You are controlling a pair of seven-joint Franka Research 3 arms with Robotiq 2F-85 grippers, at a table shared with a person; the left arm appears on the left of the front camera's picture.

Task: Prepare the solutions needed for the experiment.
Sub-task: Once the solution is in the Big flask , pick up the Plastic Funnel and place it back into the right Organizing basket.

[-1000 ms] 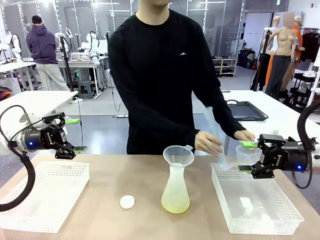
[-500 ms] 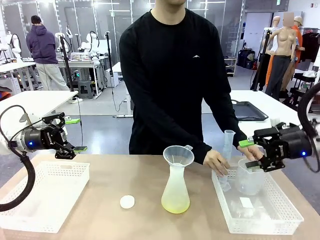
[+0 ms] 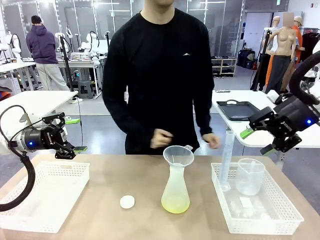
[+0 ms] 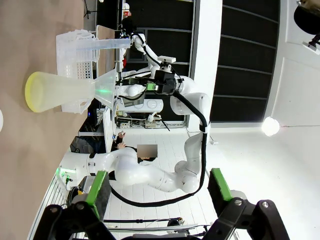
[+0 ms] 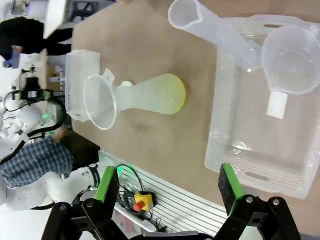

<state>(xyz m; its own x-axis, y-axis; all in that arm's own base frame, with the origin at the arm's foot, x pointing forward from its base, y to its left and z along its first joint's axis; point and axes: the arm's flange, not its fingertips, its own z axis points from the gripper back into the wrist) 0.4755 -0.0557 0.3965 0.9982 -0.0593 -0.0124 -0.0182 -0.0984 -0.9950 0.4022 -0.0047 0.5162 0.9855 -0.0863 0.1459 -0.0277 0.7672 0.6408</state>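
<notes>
on the tabletop (image 3: 135, 175), yellow-green solution (image 3: 175, 204) in a conical flask (image 3: 175, 182), left jaws, right jaws, both released (nothing held)

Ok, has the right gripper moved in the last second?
Yes. The right gripper has risen and drawn back to the right, clear of the white basket, which has stayed put.

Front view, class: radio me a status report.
Left gripper open, empty. Right gripper open, empty, high. Solution shallow in flask under funnel. Person's hand behind funnel.
</notes>
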